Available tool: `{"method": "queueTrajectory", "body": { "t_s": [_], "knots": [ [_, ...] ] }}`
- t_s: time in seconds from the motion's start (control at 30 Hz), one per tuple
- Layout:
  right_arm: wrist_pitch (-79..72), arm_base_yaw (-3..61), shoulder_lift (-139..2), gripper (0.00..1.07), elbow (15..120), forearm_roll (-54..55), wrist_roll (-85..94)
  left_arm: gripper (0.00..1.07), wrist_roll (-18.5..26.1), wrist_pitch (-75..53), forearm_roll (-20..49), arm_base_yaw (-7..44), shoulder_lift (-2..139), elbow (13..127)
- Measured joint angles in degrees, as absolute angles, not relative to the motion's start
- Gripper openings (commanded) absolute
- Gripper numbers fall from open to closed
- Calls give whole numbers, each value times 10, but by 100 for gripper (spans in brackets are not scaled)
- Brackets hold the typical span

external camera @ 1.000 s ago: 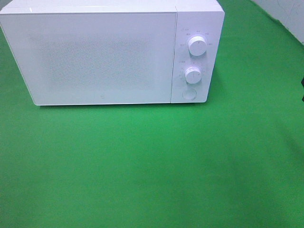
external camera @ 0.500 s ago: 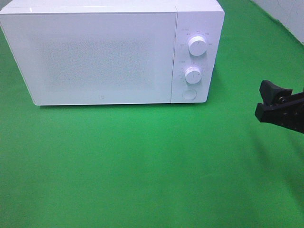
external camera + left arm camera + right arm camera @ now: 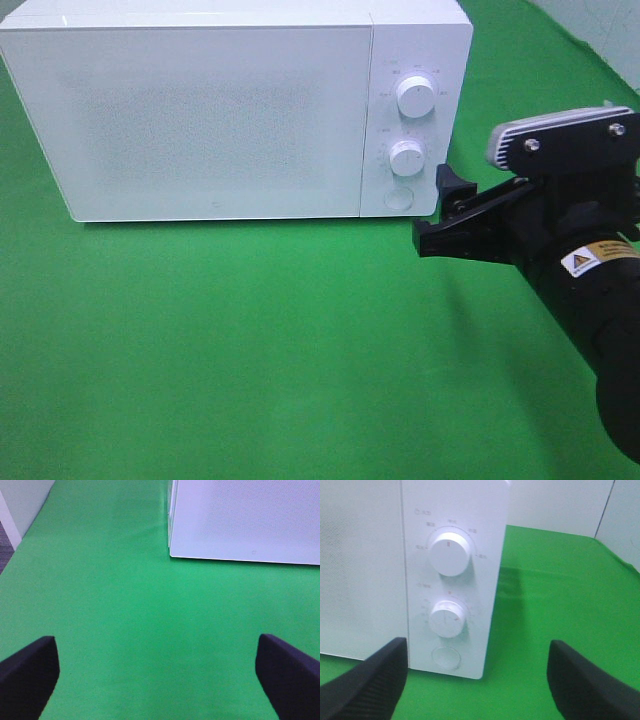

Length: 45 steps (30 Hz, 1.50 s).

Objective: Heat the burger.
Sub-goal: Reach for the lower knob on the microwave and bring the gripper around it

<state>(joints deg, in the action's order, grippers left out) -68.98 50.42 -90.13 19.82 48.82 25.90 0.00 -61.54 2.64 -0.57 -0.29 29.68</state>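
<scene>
Nowhere in any view was the burger found; whether it lay behind the shut, frosted door of the microwave (image 3: pixel 215 120) or outside the cameras' field could not be determined. The door was observed fully closed, and nothing could be made out through it. The upper dial (image 3: pixel 415 97), the lower dial (image 3: pixel 406 158) and the round button (image 3: pixel 399 197) beneath them were noted on the control panel, none being touched. The right gripper (image 3: pixel 437 212) was recorded just beside the panel's lower corner, about level with the button, its jaws set apart and nothing held between them. The left gripper (image 3: pixel 157 675) was seen only in its own wrist view, over the green cloth (image 3: pixel 250 340) near the microwave's front corner away from the panel, jaws spread wide and empty. Progress was judged uncertain: if the burger was already inside, only the setting of the dials remained; if not, the door was yet to be opened, the burger loaded, the door shut and heating started.
</scene>
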Motion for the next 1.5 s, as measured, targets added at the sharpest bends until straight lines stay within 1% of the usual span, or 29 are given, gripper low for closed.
{"method": "queueTrajectory", "body": {
  "t_s": [0.37,0.63,0.87,1.0,1.07,1.5],
  "knots": [
    [-667,515,-925,73,254,488,268,100,0,-615,26,-6,-3,297],
    [-640,515,-932,71,262,488,260,100,0,-615,26,-6,-3,297],
    [-638,515,-983,71,292,494,257,100,0,-615,26,-6,-3,297],
    [-638,514,-1001,71,305,517,257,100,0,-615,26,-6,-3,297],
    [-638,505,-1019,71,319,532,257,100,0,-615,26,-6,-3,297],
    [-636,457,-1047,71,357,530,257,100,0,-615,26,-6,-3,297]
  ]
}}
